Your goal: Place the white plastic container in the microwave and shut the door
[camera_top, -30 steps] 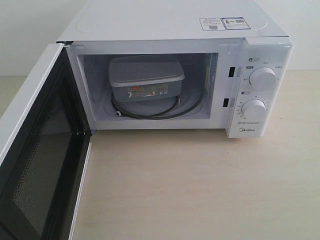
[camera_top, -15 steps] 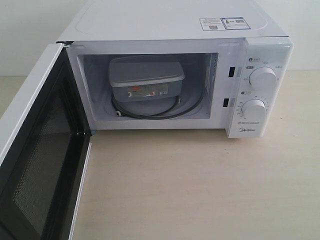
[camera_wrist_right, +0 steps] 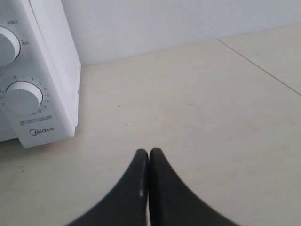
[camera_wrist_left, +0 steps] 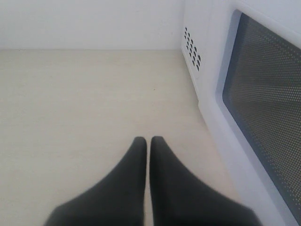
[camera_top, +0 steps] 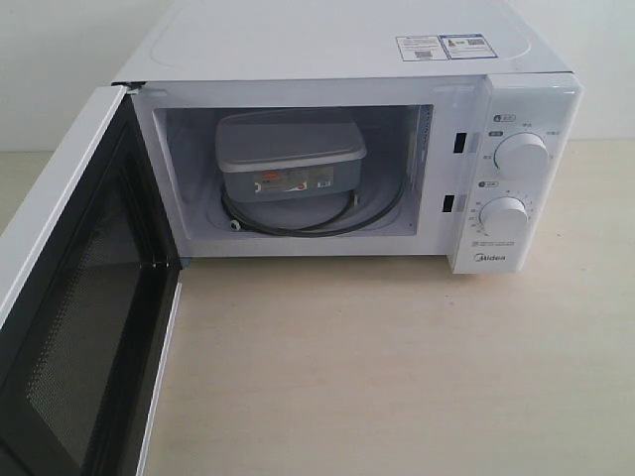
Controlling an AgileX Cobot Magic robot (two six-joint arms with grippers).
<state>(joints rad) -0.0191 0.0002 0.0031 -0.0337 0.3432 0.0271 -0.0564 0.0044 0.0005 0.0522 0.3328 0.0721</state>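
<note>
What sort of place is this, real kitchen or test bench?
Probably a staged test bench, not a kitchen: the only appliance in view is the microwave, standing on a pale wood-look table against a plain white wall.

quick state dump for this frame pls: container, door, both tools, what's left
container: white plastic container inside the microwave, lid on, label facing out
door: door wide open
left tool: left tool shut, empty, over the table beside the door's outer face
right tool: right tool shut, empty, over the table, off to the side of the lower dial
remaining: close the door
</note>
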